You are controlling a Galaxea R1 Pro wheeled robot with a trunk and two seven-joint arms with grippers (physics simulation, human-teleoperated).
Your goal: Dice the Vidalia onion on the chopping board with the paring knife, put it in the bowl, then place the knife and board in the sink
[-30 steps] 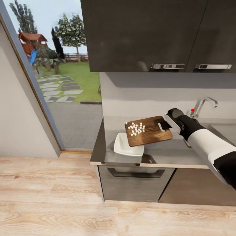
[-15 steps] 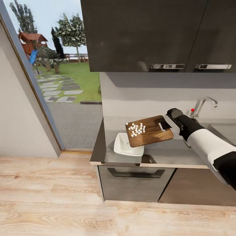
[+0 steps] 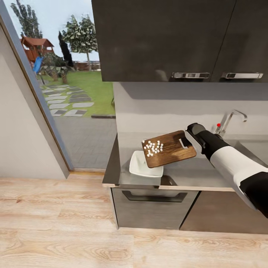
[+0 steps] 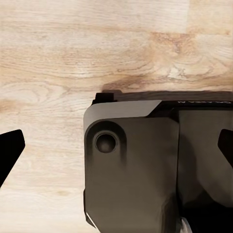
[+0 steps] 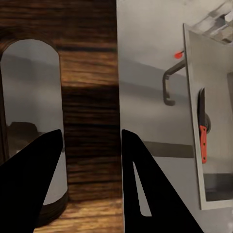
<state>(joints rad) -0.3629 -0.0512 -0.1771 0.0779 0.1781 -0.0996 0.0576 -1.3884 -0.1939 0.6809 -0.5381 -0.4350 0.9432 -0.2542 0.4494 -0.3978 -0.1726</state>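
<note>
Right gripper (image 3: 185, 142) pinches the handle end of the brown wooden chopping board (image 3: 169, 148), held tilted above the white squarish bowl (image 3: 143, 166) on the grey countertop (image 3: 193, 175). Pale diced onion bits (image 3: 153, 147) sit on the board. Left gripper (image 4: 116, 150): fingers spread.

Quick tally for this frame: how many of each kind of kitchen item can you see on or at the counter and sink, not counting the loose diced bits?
Chopping board, held by the right hand above the bowl: 1
Bowl: 1
Paring knife, lying in the sink: 1
Tap: 1
Total: 4
</note>
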